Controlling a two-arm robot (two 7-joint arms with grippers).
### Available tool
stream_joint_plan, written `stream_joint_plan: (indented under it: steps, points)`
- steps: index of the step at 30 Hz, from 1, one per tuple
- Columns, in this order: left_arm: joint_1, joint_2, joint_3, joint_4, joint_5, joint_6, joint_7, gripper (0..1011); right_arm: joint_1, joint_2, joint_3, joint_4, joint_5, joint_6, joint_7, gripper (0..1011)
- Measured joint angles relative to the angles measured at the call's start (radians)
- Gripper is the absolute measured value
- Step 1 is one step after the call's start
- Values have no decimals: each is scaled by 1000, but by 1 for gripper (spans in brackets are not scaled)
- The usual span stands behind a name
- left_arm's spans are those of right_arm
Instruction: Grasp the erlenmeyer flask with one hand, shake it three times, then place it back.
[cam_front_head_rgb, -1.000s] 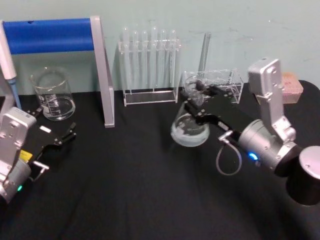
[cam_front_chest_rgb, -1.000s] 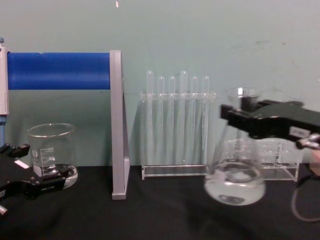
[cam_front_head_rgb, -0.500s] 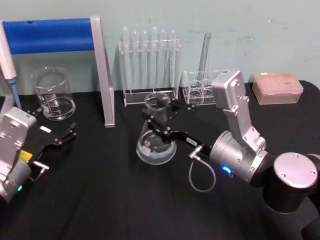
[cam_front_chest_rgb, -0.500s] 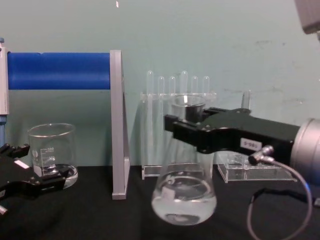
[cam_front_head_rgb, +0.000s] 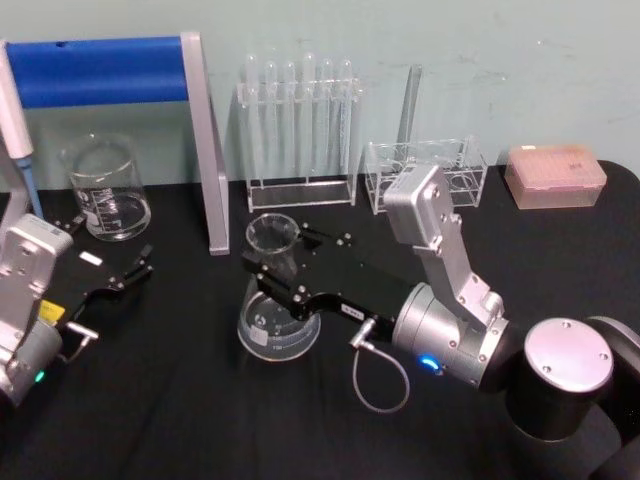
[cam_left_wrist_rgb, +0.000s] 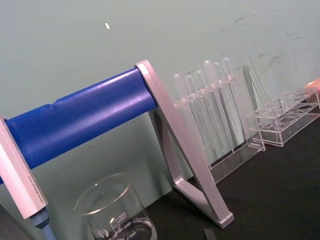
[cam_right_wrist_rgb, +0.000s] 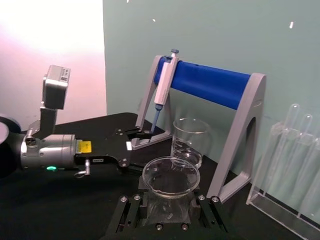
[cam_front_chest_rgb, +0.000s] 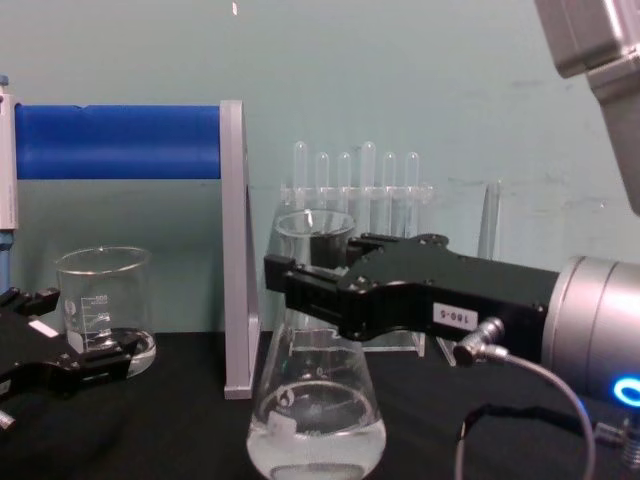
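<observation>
Head view: right end effector pinches flask neck, seemingly mid-shake; next, finish swings, lower it upright; left end effector spread, idle at worktop's 9 o'clock

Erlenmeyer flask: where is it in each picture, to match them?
Head view: erlenmeyer flask centre, neck in the right gripper; left gripper idle far left.
Chest view: flask low centre, large.
Right wrist view: flask bottom centre, rim facing the camera.
Left wrist view: the blue-barred stand, the landmark all views share.
</observation>
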Motion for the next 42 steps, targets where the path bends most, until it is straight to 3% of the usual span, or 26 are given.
stream_joint_plan:
  steps: [9,17,42]
  points:
    - [0,0,0,0,0,0,0,1001,5,8,-10,-1,5,0,-2,456]
    - [0,0,0,0,0,0,0,1001,8,15,25,10,8,-2,-35,456]
    - [0,0,0,0,0,0,0,1001,-19,47,250,58,2,-9,-165,456]
